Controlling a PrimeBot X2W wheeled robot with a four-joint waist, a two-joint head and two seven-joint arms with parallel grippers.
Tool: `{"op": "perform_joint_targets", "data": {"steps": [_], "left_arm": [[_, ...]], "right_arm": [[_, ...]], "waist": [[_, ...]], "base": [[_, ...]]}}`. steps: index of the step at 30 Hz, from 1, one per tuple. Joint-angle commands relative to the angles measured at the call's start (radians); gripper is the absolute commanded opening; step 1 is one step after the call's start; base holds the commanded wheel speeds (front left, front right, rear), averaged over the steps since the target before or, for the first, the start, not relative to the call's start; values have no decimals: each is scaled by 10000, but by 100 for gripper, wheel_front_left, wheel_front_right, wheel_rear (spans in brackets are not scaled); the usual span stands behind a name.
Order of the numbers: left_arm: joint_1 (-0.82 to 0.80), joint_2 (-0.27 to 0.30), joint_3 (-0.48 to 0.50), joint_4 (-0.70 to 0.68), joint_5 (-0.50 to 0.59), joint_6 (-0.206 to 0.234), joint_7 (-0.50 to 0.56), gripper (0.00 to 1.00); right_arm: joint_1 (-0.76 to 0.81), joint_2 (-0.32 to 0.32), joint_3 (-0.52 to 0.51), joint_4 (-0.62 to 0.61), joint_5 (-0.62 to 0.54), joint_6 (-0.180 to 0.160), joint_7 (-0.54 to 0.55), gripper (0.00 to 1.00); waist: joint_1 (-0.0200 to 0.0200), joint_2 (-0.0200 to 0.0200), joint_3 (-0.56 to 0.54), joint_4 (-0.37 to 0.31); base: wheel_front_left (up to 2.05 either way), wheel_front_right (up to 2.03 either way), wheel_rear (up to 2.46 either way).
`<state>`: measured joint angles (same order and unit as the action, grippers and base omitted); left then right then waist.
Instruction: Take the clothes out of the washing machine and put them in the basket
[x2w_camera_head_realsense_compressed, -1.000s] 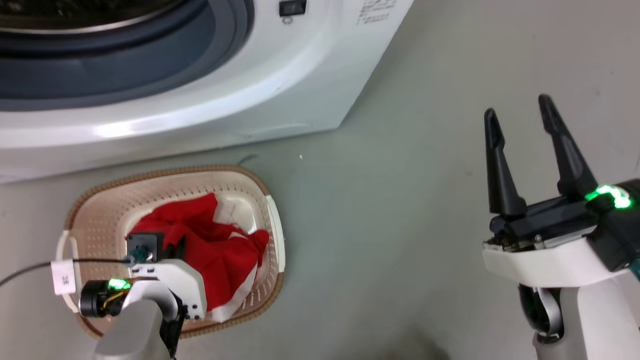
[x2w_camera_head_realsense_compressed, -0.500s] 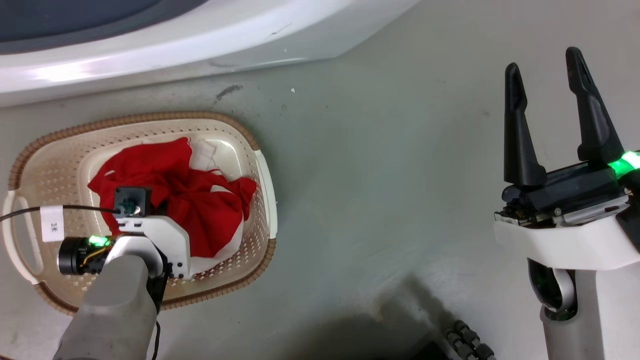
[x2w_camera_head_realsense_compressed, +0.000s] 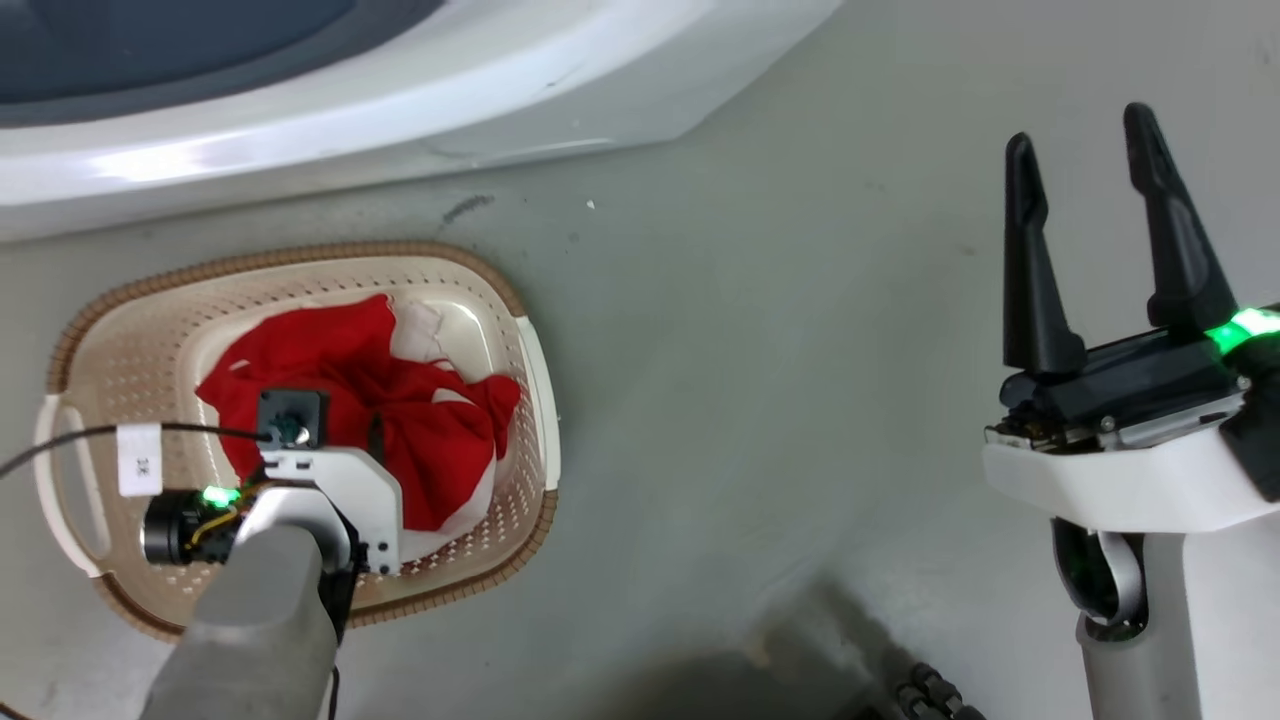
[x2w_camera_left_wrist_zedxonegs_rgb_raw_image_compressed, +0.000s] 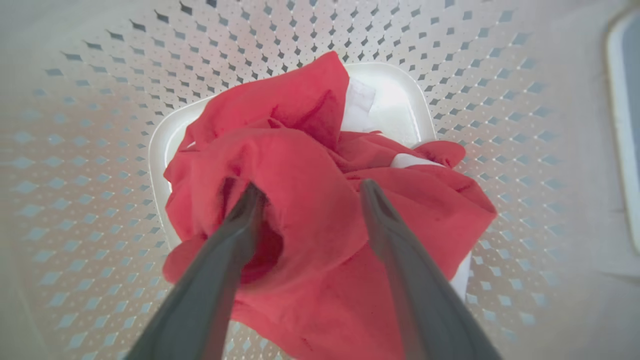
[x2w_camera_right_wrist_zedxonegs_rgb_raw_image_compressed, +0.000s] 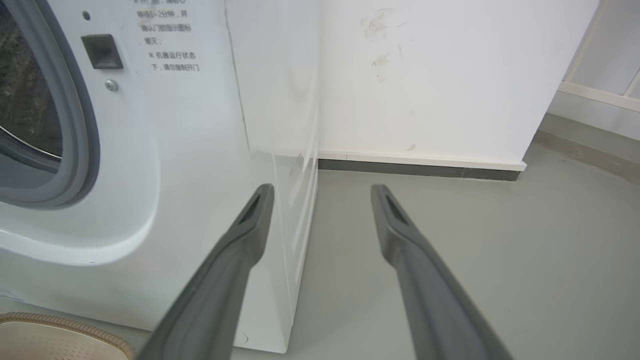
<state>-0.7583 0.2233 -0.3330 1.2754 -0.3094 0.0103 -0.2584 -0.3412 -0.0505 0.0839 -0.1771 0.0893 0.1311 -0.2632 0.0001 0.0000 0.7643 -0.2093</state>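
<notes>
The clothes (x2w_camera_head_realsense_compressed: 440, 460) lie as a heap of red fabric with white patches inside the basket (x2w_camera_head_realsense_compressed: 300, 255), which stands on the floor before the washing machine (x2w_camera_head_realsense_compressed: 400, 100). My left arm (x2w_camera_head_realsense_compressed: 330, 490) reaches down over the heap. In the left wrist view my left gripper (x2w_camera_left_wrist_zedxonegs_rgb_raw_image_compressed: 310, 187) is open, its fingers spread around a bulging fold of the clothes (x2w_camera_left_wrist_zedxonegs_rgb_raw_image_compressed: 300, 165), with the basket's perforated wall (x2w_camera_left_wrist_zedxonegs_rgb_raw_image_compressed: 100, 150) all around. My right gripper (x2w_camera_head_realsense_compressed: 1078, 128) hovers open and holds nothing, well right of the basket. In the right wrist view the right gripper (x2w_camera_right_wrist_zedxonegs_rgb_raw_image_compressed: 322, 189) points at the corner of the washing machine (x2w_camera_right_wrist_zedxonegs_rgb_raw_image_compressed: 175, 150).
A thin black cable (x2w_camera_head_realsense_compressed: 60, 440) runs from my left wrist across the basket's left handle, beside a paper label (x2w_camera_head_realsense_compressed: 138, 460). Bare grey floor (x2w_camera_head_realsense_compressed: 760, 380) separates the basket from my right arm. A white wall with a dark baseboard (x2w_camera_right_wrist_zedxonegs_rgb_raw_image_compressed: 415, 170) stands right of the machine.
The head camera has tilted down, so the porthole has mostly left the top of the picture. The left gripper stays over the clothes in the basket. The right gripper stays open.
</notes>
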Motion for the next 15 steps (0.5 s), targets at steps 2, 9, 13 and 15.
{"op": "perform_joint_targets", "data": {"steps": [2,9,13,15], "left_arm": [[423,-121,77,-235,-103,64,-77,100],[1876,-138,492,-2244,58,284,-66,100],[2770,-193,907,-3471,266,451,-68,100],[3220,-269,1144,-4041,410,512,-68,100]], "right_arm": [[278,0,77,145,-21,-7,-23,100],[913,0,-22,438,-213,-7,-23,100],[1356,2,-102,591,-329,-7,-23,100],[1557,2,-132,639,-371,-7,-24,100]], "waist": [[-1,0,-790,192],[-1,0,-2153,519],[-1,0,-2909,730],[-1,0,-3257,828]], "base": [[0,0,0],[0,0,0],[0,0,0],[0,0,0]]}}
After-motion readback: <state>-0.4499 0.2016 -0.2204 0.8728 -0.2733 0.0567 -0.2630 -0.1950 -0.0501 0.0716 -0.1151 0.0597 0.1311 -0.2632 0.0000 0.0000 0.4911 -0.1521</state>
